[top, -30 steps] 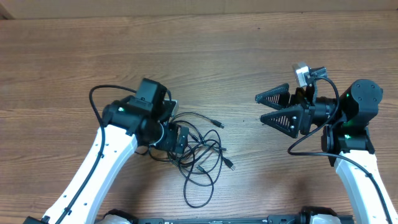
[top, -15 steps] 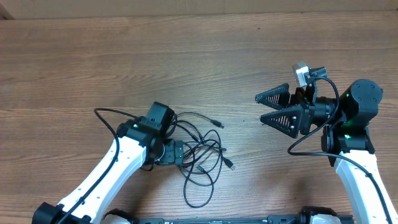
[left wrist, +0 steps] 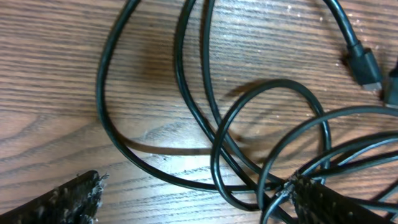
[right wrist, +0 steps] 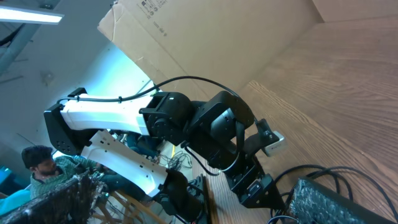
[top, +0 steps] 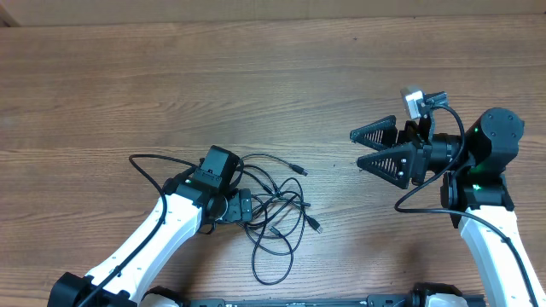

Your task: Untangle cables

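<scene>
Cables [top: 275,210], thin black flexible cords with small plug connectors at their ends, lie in a loose tangle on the brown wood-grain table [top: 256,77], near its front edge and left of centre. Several loops overlap in the middle of the heap. One larger loop trails toward the front edge. One plug end [top: 299,169] sticks out at the upper right of the heap, and another [top: 316,227] lies at its right side.

The black two-finger left gripper [top: 246,207], on its white arm, sits right at the left edge of the tangle. In the left wrist view its two fingers stand wide apart, so it is open and holds nothing. Crossing strands lie on the wood in the gap between them, and one strand passes just beside the right-hand finger [left wrist: 329,200]. A dark rectangular plug [left wrist: 365,65] rests flat on the table at the far right of that view.

The black right gripper [top: 355,147] hangs over bare wood to the right, well apart from the cables, and points toward them. Its two triangular fingers are spread, and nothing is between them.

The right wrist camera looks across the table at the left arm, with a brown cardboard box [right wrist: 217,31] behind it and a seated person [right wrist: 34,165] at the far side.
</scene>
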Tool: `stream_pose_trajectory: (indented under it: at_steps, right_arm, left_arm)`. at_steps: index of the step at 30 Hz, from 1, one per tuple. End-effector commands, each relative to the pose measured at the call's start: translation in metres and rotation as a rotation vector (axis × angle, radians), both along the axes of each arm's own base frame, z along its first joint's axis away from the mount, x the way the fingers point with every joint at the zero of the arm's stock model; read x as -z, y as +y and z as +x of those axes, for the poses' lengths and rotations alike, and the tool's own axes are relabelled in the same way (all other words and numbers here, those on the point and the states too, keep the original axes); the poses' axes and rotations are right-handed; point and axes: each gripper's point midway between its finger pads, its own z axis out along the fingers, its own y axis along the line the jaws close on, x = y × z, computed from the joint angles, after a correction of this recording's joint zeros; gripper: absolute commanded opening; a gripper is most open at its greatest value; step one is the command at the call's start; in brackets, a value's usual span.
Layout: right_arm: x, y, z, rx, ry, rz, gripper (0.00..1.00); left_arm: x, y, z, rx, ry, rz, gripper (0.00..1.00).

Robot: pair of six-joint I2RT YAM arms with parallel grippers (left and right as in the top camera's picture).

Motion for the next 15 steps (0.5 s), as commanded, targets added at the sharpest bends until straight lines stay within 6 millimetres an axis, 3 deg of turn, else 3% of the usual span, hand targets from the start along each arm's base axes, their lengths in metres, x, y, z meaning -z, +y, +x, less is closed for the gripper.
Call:
stream_pose_trajectory:
  at_steps: [1,9,15]
  right_arm:
    - [-0.007,0.001,-0.006,-0.037,-0.027,-0.002,1.00]
    - [-0.007,0.001,-0.006,-0.037,-0.027,-0.002,1.00]
    - [-0.007,0.001,-0.006,-0.037,-0.027,-0.002,1.00]
  left_arm:
    - [0.002,0.010,0.001,-0.022,-0.010,0.054,0.95]
    - [0.005,0.014,-0.002,-0.023,0.005,0.078,0.95]
    - [0.028,0.019,-0.006,-0.021,0.083,0.128,0.91]
